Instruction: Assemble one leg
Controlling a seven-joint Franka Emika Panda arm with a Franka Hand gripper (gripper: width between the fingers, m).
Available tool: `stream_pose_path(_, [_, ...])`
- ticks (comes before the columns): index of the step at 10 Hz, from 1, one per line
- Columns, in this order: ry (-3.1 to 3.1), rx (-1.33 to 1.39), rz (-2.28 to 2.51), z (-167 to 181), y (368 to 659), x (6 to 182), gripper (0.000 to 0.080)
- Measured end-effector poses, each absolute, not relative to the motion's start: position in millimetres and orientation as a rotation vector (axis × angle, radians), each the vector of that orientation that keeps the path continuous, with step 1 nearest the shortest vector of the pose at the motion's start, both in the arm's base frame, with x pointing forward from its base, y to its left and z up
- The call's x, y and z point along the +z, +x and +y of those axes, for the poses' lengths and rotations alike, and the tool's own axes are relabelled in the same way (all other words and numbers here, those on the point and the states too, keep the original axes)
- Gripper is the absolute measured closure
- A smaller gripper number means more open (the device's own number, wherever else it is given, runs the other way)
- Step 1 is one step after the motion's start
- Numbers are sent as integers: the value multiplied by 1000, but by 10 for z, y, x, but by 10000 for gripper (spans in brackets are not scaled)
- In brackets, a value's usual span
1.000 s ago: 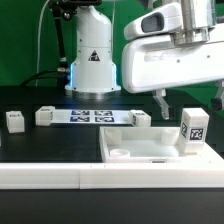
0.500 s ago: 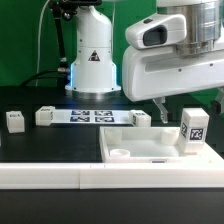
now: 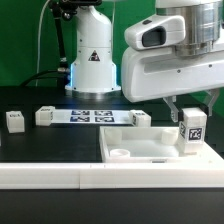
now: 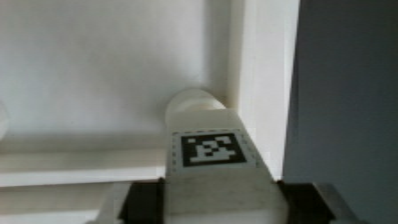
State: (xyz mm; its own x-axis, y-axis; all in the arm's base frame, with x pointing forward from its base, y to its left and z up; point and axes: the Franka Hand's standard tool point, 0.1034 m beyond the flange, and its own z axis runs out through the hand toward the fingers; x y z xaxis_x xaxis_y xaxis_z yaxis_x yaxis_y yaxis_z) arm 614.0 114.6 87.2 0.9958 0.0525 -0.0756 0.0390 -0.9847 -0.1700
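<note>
The claw (image 4: 219,205) is straddling the leg (image 3: 191,133), one finger lying close at each side; it is closed on the leg. The leg is standing upright on the white panel (image 3: 150,147), toward the exterior view's right, with the panel lying on the black surface (image 3: 55,145).

The gripper (image 3: 192,108) straddles the upright leg (image 3: 192,133); jaws closed on either side.

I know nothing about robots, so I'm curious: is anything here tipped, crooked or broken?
Nothing stands out. The leg stands upright on the white panel, with the gripper closed on it, a finger on each side.
</note>
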Motion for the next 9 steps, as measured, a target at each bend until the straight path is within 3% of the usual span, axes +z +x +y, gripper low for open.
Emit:
stream_pose_path(3, [-2974, 115, 42, 1153, 6138, 872, 504])
stream_pose_path(9, [-2833, 94, 985, 1175, 6124, 867, 504])
